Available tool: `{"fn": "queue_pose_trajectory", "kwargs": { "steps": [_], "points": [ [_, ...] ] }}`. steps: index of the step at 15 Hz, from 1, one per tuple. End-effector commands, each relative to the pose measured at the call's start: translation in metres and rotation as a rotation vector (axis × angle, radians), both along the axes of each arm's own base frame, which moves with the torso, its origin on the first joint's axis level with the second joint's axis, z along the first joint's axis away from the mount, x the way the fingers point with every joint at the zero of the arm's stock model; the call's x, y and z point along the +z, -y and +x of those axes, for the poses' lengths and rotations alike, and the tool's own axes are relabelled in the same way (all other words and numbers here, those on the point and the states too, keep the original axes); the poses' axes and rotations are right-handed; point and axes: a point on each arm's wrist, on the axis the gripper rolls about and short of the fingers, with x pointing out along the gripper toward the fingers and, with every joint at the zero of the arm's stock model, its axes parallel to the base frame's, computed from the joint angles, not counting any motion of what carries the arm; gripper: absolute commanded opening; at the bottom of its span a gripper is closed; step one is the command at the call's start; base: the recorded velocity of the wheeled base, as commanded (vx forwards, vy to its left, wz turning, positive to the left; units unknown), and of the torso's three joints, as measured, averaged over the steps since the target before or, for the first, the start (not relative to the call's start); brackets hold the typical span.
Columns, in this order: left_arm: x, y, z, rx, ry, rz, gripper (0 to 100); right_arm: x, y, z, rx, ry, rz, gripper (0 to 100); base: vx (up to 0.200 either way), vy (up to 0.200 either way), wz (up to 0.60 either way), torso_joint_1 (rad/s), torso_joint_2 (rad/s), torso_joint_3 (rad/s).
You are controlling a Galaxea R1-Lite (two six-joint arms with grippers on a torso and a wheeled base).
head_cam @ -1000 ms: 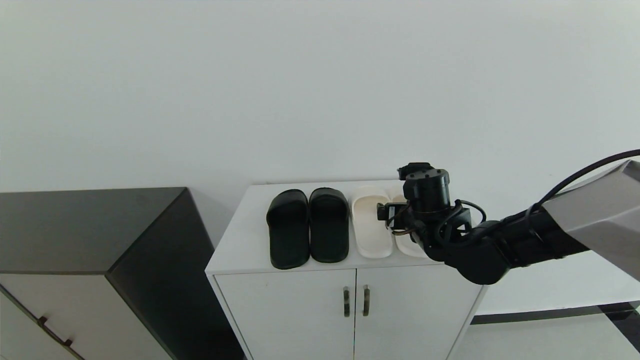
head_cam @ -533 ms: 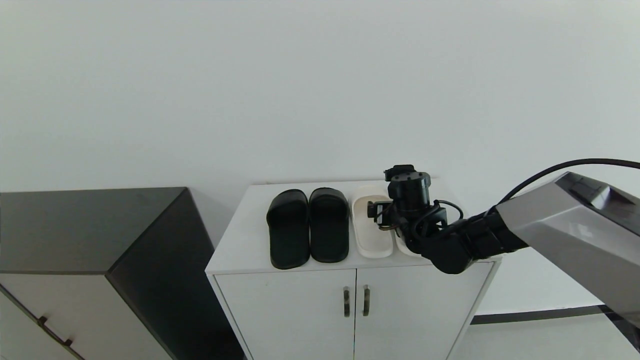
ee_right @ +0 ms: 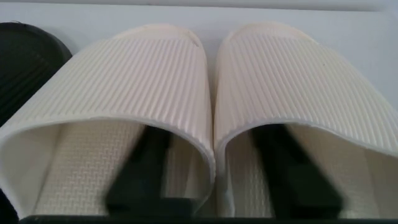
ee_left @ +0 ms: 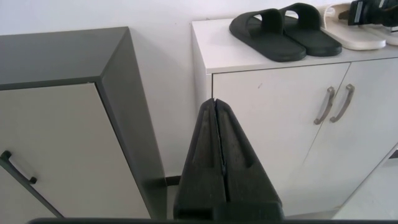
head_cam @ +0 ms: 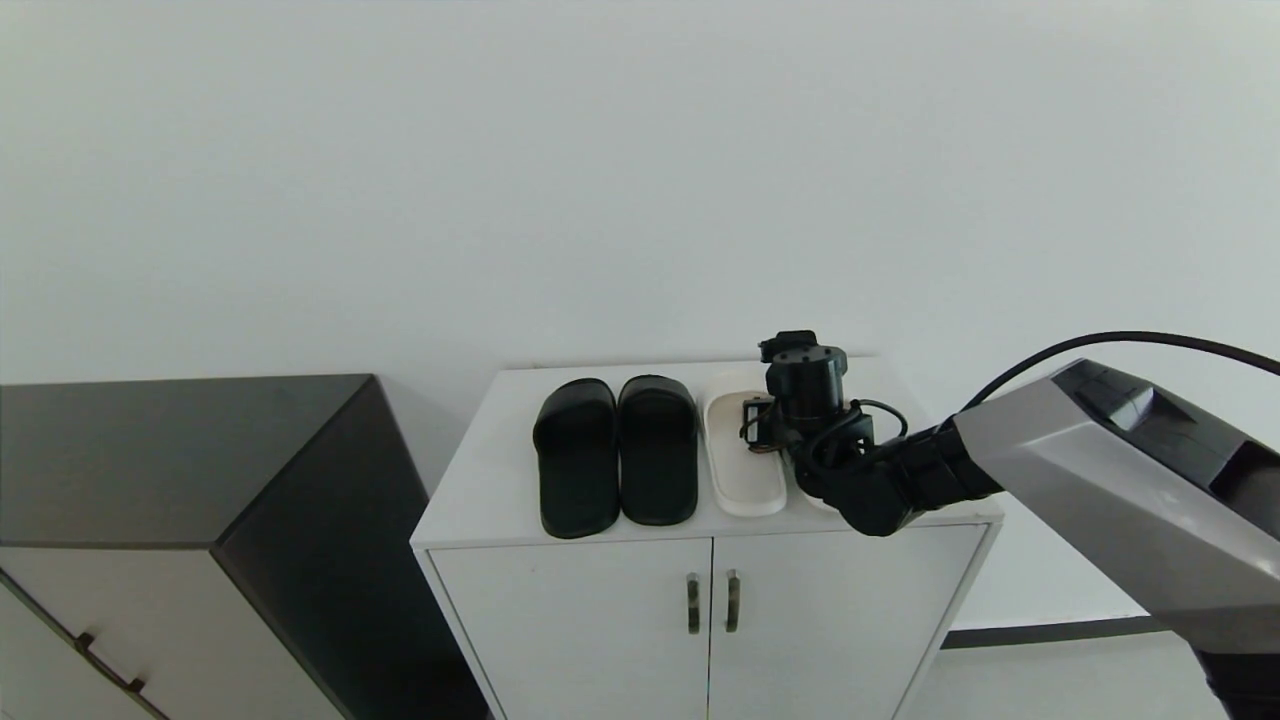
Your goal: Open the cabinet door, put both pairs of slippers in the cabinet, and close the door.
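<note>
Head view: black slippers [head_cam: 615, 455] and white slippers [head_cam: 742, 475] lie side by side on top of the white cabinet [head_cam: 480, 500], whose doors [head_cam: 580, 630] are closed. The right gripper [head_cam: 765, 428] is at the white pair.

Left wrist view: the left gripper [ee_left: 215, 111] is in front of the cabinet, pressed together.

Right wrist view: its fingers [ee_right: 140, 180] are spread wide, one under each strap.

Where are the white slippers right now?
In the head view, the white slippers sit on top of the white cabinet, on its right half, just right of the black slippers, with the right gripper at them.
</note>
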Motion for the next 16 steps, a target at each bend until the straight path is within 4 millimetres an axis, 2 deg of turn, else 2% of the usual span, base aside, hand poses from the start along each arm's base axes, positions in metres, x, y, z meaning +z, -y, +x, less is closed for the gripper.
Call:
{"fn": "queue_pose_trajectory", "kwargs": {
  "steps": [1, 4, 8, 10, 14, 15, 16],
  "points": [
    [0.000, 0.000, 0.000, -0.001, -0.001, -0.002, 0, 0.001, 0.000, -0.001, -0.002, 0.002, 0.000, 0, 0.000, 0.000, 0.00, 0.000, 0.00, 0.000],
    [0.000, 0.000, 0.000, -0.001, -0.002, -0.016, 0, 0.019, 0.005, -0.012, 0.001, 0.027, 0.015, 0, 0.000, 0.000, 0.00, 0.000, 0.00, 0.000],
    [0.000, 0.000, 0.000, 0.001, -0.002, -0.017, 0, 0.063, 0.030, -0.056, 0.020, 0.050, 0.006, 0, 0.000, 0.000, 0.00, 0.000, 0.00, 0.000],
    [0.000, 0.000, 0.000, 0.001, -0.002, -0.017, 0, 0.077, 0.042, -0.093, 0.106, 0.039, 0.019, 0, 0.000, 0.000, 0.00, 0.000, 0.00, 0.000],
    [0.000, 0.000, 0.000, 0.001, -0.002, -0.019, 0, 0.084, 0.055, -0.174, 0.380, 0.019, 0.046, 0, 0.000, 0.000, 0.00, 0.000, 0.00, 0.000],
    [0.000, 0.000, 0.000, 0.001, -0.002, -0.019, 0, 0.085, 0.056, -0.180, 0.407, 0.018, 0.050, 0, 0.000, 0.000, 0.00, 0.000, 0.00, 0.000],
    [0.000, 0.000, 0.000, 0.001, -0.002, -0.019, 0, 0.085, 0.058, -0.197, 0.482, 0.007, 0.055, 0, 0.000, 0.000, 0.00, 0.000, 0.00, 0.000]
  ]
}}
